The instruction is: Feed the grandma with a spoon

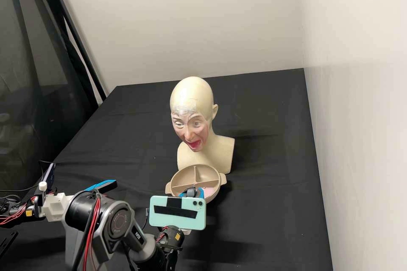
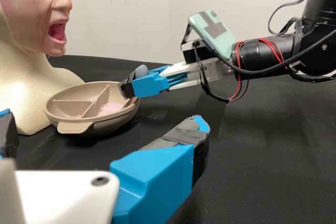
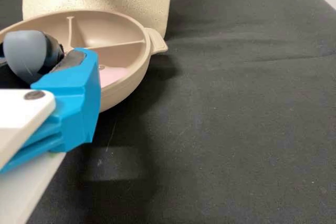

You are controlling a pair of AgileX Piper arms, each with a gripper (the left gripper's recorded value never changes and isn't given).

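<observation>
Right gripper (image 2: pixel 128 85) clamped on spoon (image 2: pixel 140 71) at rim of bowl (image 2: pixel 68 114); grandma's mouth (image 2: pixel 56 32) lies beyond, higher. Left gripper (image 2: pixel 102 129) agape, farther off.

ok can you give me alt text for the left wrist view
The right gripper holds a grey spoon over the rim of a divided bowl with pink food, in front of a mannequin head with its mouth open, on a black bench.

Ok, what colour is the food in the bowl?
The food is pale pink, in the beige bowl; best seen in the left wrist view.
</observation>
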